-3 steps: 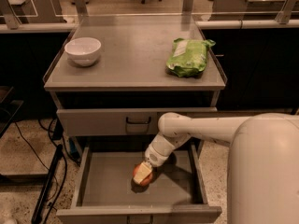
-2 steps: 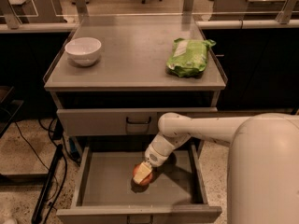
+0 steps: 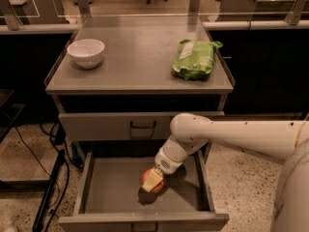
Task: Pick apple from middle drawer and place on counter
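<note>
Down low at the near side, the middle drawer (image 3: 111, 190) is pulled out wide, and the apple (image 3: 159, 185) sits on its flat grey floor, a little right of the middle. Right on top of the apple is the gripper (image 3: 150, 181), and its pale fingers (image 3: 153, 177) are squeezed onto the apple, with red skin showing on both sides of them. A dark shadow lies under the apple on the drawer floor. The big white arm (image 3: 231, 134) comes in from the right and bends down into the drawer. Just above the open drawer is the top drawer (image 3: 96, 125), pushed in, with a small dark handle (image 3: 143, 126) on its face. Up on the counter (image 3: 140, 57) a white bowl (image 3: 86, 52) stands at the far left, and a green bag (image 3: 195, 58) lies at the right, well apart from the bowl. Beside the cabinet on the right is a pale speckled floor (image 3: 241, 182)
</note>
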`<state>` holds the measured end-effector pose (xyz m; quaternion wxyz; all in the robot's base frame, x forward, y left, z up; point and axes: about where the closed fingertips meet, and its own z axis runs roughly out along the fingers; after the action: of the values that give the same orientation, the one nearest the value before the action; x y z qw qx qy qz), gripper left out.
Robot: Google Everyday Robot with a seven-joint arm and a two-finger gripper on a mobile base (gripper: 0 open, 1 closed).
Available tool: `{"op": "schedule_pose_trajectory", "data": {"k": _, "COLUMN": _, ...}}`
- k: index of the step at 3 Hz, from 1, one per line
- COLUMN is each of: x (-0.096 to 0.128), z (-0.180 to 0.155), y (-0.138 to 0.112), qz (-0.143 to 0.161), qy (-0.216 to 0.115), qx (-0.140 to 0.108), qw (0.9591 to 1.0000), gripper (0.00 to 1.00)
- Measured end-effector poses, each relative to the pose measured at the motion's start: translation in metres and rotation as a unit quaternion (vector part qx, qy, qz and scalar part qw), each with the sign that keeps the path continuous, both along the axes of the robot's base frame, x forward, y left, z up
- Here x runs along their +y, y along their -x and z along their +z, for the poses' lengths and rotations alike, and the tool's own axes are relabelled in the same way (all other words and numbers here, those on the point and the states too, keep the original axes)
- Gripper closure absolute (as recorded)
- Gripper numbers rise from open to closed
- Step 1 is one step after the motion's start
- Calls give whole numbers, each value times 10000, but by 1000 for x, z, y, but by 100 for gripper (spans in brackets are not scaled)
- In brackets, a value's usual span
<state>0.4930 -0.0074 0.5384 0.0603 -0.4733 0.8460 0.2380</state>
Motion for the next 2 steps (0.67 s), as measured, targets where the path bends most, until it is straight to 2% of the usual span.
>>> {"op": "schedule_pose_trajectory", "data": {"k": 1, "x": 2, "z": 1, "y": 0, "qz": 34, "qy": 4, "qx": -6, "qw": 10000, "gripper": 100}}
{"op": "schedule_pose_trajectory", "data": {"k": 2, "x": 7, "z": 33, "y": 2, "qz": 138, "qy": 12, "qx": -165, "qw": 9998, "gripper": 100}}
